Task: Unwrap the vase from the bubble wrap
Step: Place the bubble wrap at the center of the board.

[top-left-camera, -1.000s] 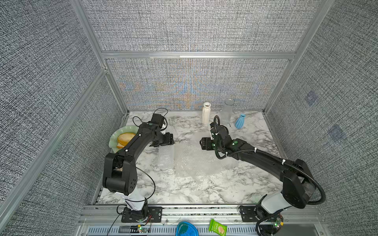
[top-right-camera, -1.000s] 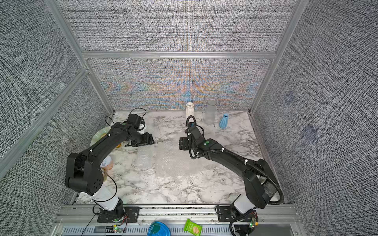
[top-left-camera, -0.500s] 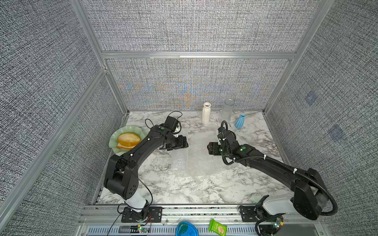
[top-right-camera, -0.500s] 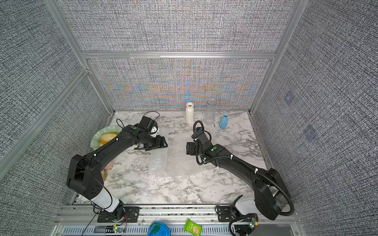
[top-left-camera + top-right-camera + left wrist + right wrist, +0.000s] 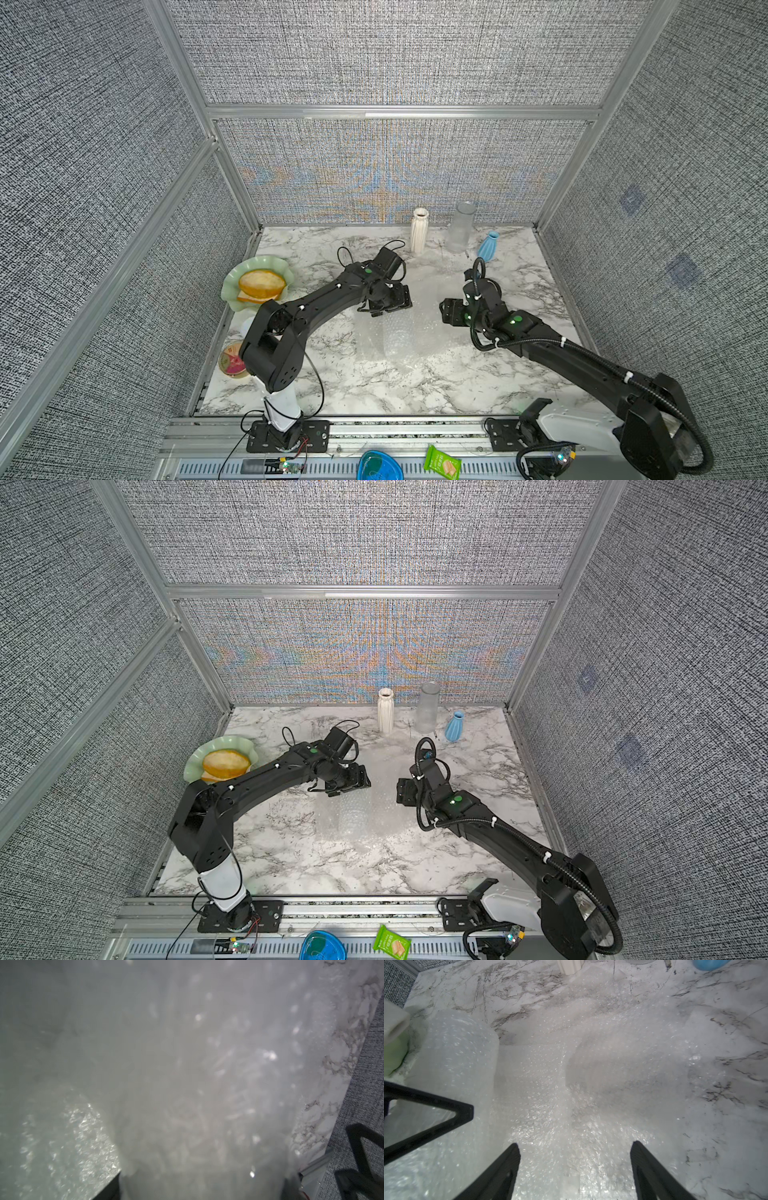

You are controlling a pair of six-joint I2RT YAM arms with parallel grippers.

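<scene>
The bubble wrap (image 5: 398, 340) lies as a fat roll near the middle of the marble table (image 5: 374, 386) in both top views. Looser sheets spread flat from it toward 12 and 2 o'clock. The vase cannot be made out through the plastic; I judge that it sits inside the roll. The left gripper (image 5: 391, 308) stands at the roll's 12 o'clock end. The right gripper (image 5: 444, 311) is at its 2 o'clock, apart from it. A white vase (image 5: 419, 235), a glass vase (image 5: 459, 228) and a blue vase (image 5: 487, 246) stand bare along the table's 12 to 1 o'clock edge.

In the left wrist view the wrap fills almost the whole picture, blurred and very close. The jaws stand wide with the roll filling the gap between them, so they look clamped round it. This camera shows no free edge. The plastic is slick, so a wide hold may let the roll twist or slide out.

In the right wrist view the right fingers (image 5: 506, 1169) are well apart with nothing between them, over a flat sheet. The roll stands to one side with a left finger (image 5: 465, 1113) across it. The sheets overlap, and all are clear. The right jaws may therefore close on a loose flat sheet instead of the roll's own edge and only drag the pile. A hard pull could tip the vase out onto the marble or sweep the wrap into the standing vases.
</scene>
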